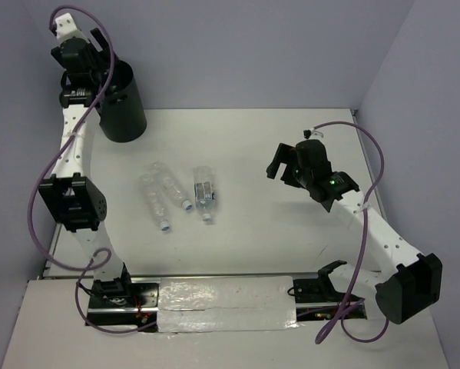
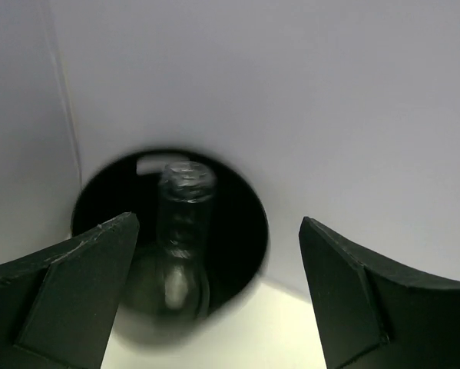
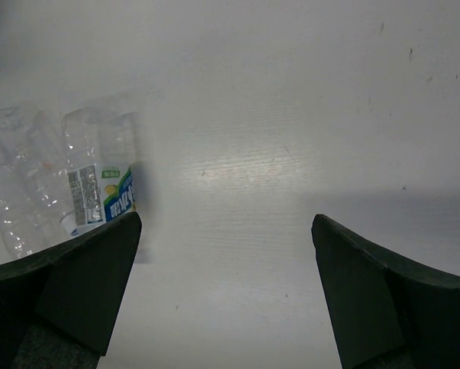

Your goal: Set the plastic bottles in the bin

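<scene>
White tabletop point(image 1: 276, 154) bears three clear, crinkly plastic bottles point(image 1: 172, 188) (one blue-labelled). A fourth bottle point(image 2: 183, 231), blurred, sits inside the black bin point(image 1: 126, 115). Left gripper point(image 2: 218, 231) and right gripper point(image 3: 226, 223) have their jaws spread.

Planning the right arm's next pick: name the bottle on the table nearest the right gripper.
The labelled bottle, rightmost of the three, closest to the right gripper. It alone carries a blue-and-green printed band; the two unlabelled bottles lie farther left.

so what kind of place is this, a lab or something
Probably a robot lab test bench, not a home or shop: a white table boxed in by plain pale walls, two cabled robot arms bolted at its near edge, and a few plastic bottles and a black bin set out.
</scene>
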